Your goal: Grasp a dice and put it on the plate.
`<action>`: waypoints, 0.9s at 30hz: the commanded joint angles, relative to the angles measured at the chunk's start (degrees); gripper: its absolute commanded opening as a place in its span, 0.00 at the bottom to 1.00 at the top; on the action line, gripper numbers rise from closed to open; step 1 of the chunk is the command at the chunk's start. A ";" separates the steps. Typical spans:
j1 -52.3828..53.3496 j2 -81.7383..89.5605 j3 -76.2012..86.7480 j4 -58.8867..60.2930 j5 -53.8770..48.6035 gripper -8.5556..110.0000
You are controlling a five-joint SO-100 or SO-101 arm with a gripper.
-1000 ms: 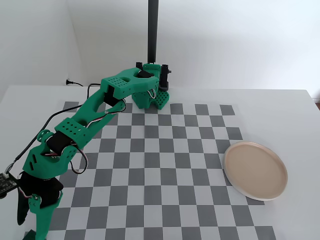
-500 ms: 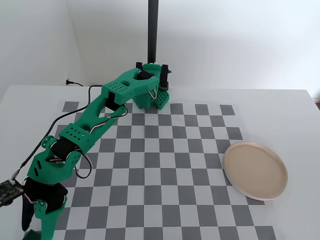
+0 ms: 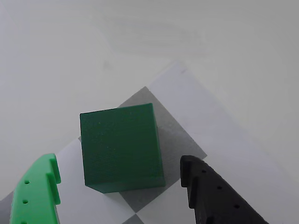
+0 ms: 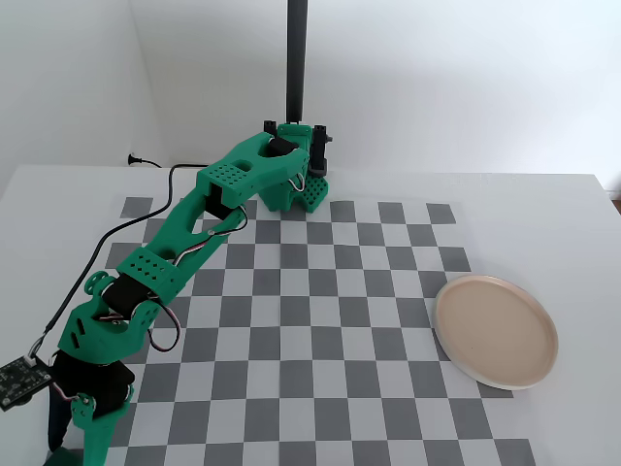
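Green and black fingers of the end effector [image 3: 119,186] stand apart, straddling the dice [image 3: 120,148] for grasping; plate [image 4: 496,331] empty.

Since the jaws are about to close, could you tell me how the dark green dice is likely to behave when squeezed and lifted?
The dice looks like a rigid, flat-faced cube, so it should sit still rather than roll. Its faintly grainy matte surface probably grips well. It lies slightly skewed between the open fingers of the gripper, so it may twist a little as they close.
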 commanded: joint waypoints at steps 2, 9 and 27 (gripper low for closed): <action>0.09 2.46 -6.68 -1.32 -0.35 0.24; 0.26 2.20 -6.68 -1.58 -0.18 0.22; 0.18 1.85 -6.77 -1.05 0.26 0.08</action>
